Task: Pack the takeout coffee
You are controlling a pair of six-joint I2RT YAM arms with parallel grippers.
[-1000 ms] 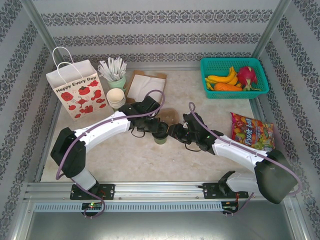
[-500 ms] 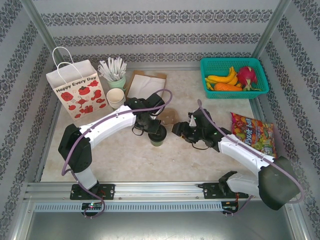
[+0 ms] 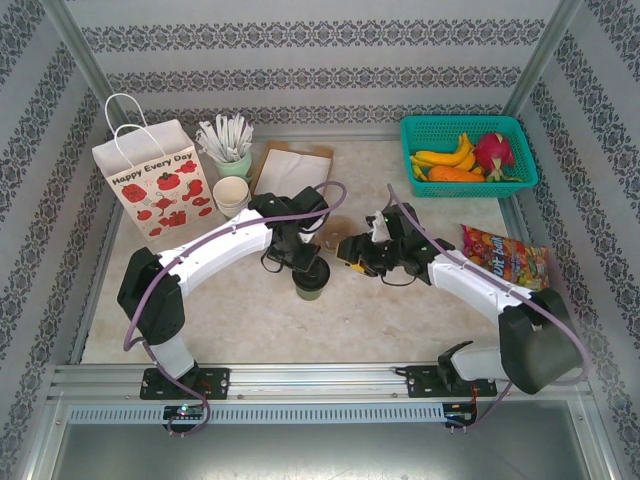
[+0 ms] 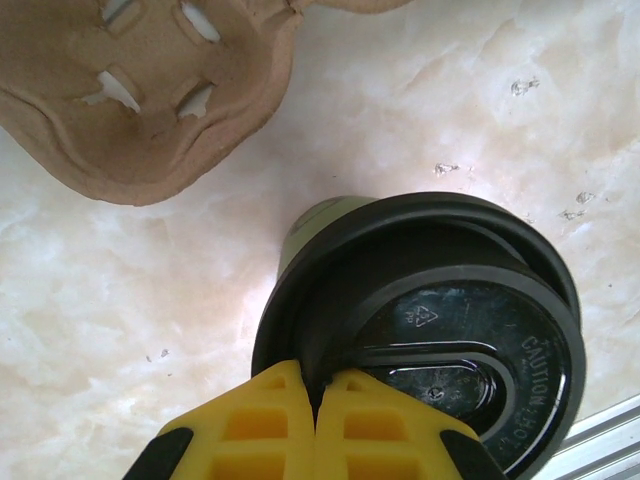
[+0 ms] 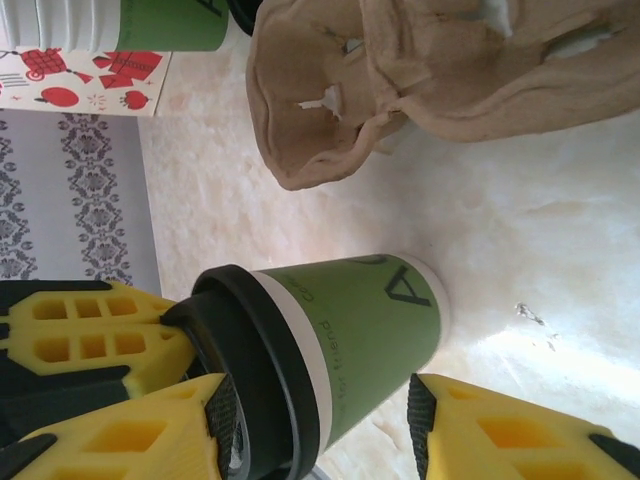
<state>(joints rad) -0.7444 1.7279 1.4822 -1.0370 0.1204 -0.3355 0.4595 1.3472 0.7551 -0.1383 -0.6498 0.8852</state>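
We see the takeout coffee cup (image 3: 311,282), olive green with a round black lid, held up by its lid just above the marble table (image 3: 400,320) near its middle, just in front of a brown moulded cardboard carrier (image 4: 140,90) and apart from it. The left gripper (image 4: 316,385) comes down on the cup from above, and its yellow fingers are pressed together with the near rim of the lid pinched between them. The right gripper (image 5: 320,415) sits just to the right of the cup, turned on its side. Its jaws stand apart at a middling gap, facing the cup's wall; we see bare table between the lower finger and the cup's foot, and we cannot tell whether the other finger touches the lid.

Farther out, a white paper bag (image 3: 155,185) with red printing and the words "Happy Every Day" stands upright at the back left, well apart from the cup. Beside the bag are a short stack of cream cups (image 3: 232,195) and, behind that, a mint-green cup (image 3: 234,164) full of white sticks. A flat brown paper sheet (image 3: 292,165) lies just right of those. At the back right a teal basket (image 3: 460,122) holds bananas (image 3: 445,155) and a pink dragon fruit (image 3: 493,152), and a bright candy bag (image 3: 505,262) lies flat near the right edge
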